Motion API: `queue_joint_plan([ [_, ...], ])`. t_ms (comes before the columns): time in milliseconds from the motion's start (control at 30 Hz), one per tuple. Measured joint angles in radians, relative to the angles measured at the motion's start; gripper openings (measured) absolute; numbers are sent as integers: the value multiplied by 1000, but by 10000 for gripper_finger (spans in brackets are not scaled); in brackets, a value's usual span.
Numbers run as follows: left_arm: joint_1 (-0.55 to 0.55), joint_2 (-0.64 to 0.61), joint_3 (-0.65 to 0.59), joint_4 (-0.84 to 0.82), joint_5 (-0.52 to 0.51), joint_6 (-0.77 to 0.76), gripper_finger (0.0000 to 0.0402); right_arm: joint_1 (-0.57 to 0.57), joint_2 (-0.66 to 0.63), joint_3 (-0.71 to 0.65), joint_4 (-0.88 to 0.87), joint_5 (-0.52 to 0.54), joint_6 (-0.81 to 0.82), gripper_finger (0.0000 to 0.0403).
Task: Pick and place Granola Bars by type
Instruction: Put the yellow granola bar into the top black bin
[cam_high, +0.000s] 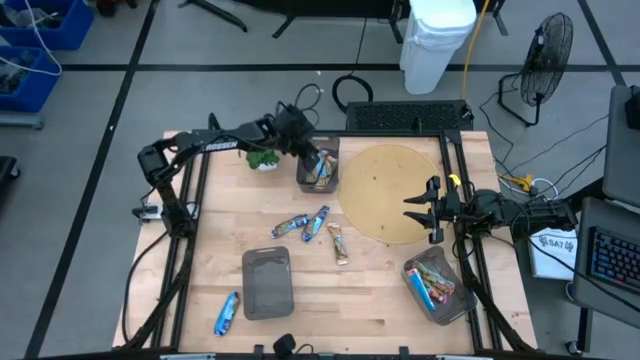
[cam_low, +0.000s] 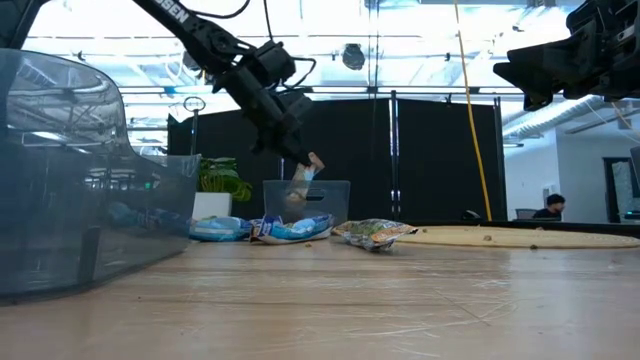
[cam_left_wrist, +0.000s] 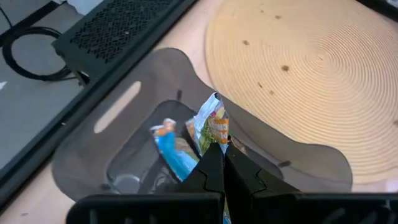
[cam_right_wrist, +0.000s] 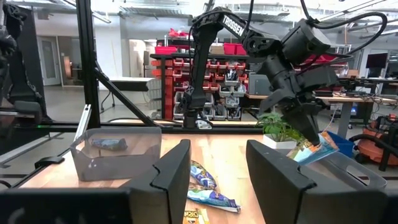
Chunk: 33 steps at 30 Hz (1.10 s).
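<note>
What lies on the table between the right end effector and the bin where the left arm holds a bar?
Only the round woven mat lies between the right end effector and that bin, as the high view shows.

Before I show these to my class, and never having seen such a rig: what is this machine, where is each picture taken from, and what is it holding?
It is a robot with two dark arms at a wooden table. One picture looks straight down, one looks level across the tabletop, and one comes from each wrist. The left tool is shut on a granola bar, held over a grey bin that already holds bars. The right tool waits open over a round mat. Loose bars lie mid-table, and another bin holds more.
</note>
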Motion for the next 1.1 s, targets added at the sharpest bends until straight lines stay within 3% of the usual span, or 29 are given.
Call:
queue_joint_plan([
  [467, -5, 87, -2, -56, 13, -23, 1, 0, 0, 0, -2, 0, 0, 147],
  [700, 3, 87, -2, -68, -139, -77, 1, 0, 0, 0, -2, 0, 0, 147],
  [933, 14, 87, -2, -109, -214, -118, 2, 0, 0, 0, -2, 0, 0, 149],
  [1100, 13, 86, -2, -104, -208, -118, 3, 0, 0, 0, -2, 0, 0, 146],
])
